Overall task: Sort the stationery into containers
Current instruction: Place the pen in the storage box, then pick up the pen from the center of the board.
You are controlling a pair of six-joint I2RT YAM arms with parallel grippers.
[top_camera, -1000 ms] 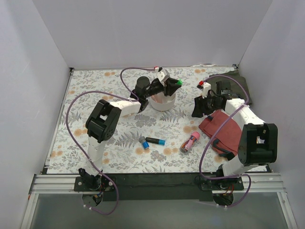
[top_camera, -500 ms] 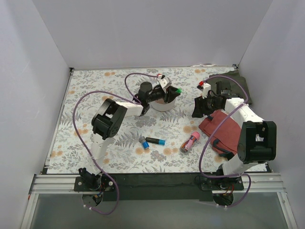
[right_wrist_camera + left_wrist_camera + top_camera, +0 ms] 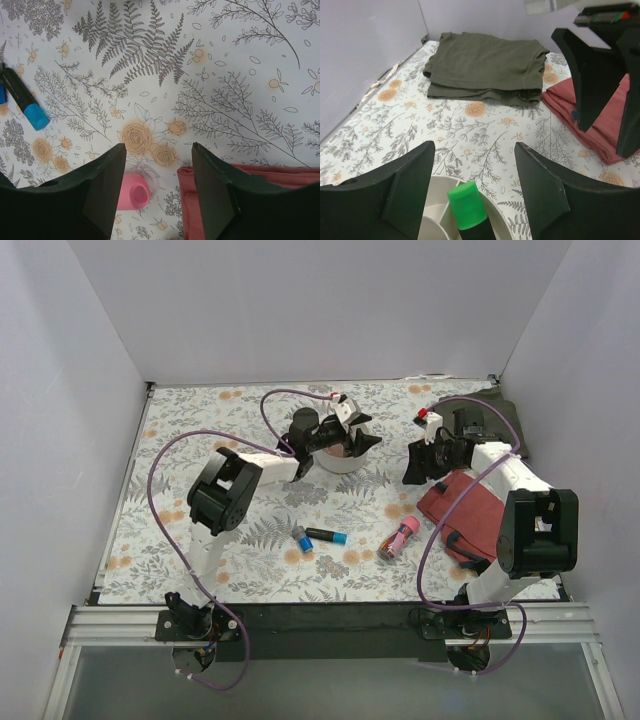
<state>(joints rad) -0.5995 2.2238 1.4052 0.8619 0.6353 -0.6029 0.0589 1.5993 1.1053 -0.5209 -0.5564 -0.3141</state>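
The off-white cup stands at the back middle of the floral mat. My left gripper hangs over its rim, open. A black marker with a green cap leans inside the cup, between my left gripper's spread fingers and touching neither. My right gripper is open above bare mat. In its wrist view the gripper holds nothing, and the fat pink marker lies just inside its left finger. A blue-capped black marker and a grey-blue stub lie mid-mat, left of the pink marker.
A folded red cloth lies under the right arm, and a folded olive cloth sits in the back right corner. White walls close in the mat on three sides. Purple cables loop off both arms.
The left gripper lowered the green-capped marker from a raised tilt down over the cup, then opened; the marker now rests in the cup. The right arm has not moved.
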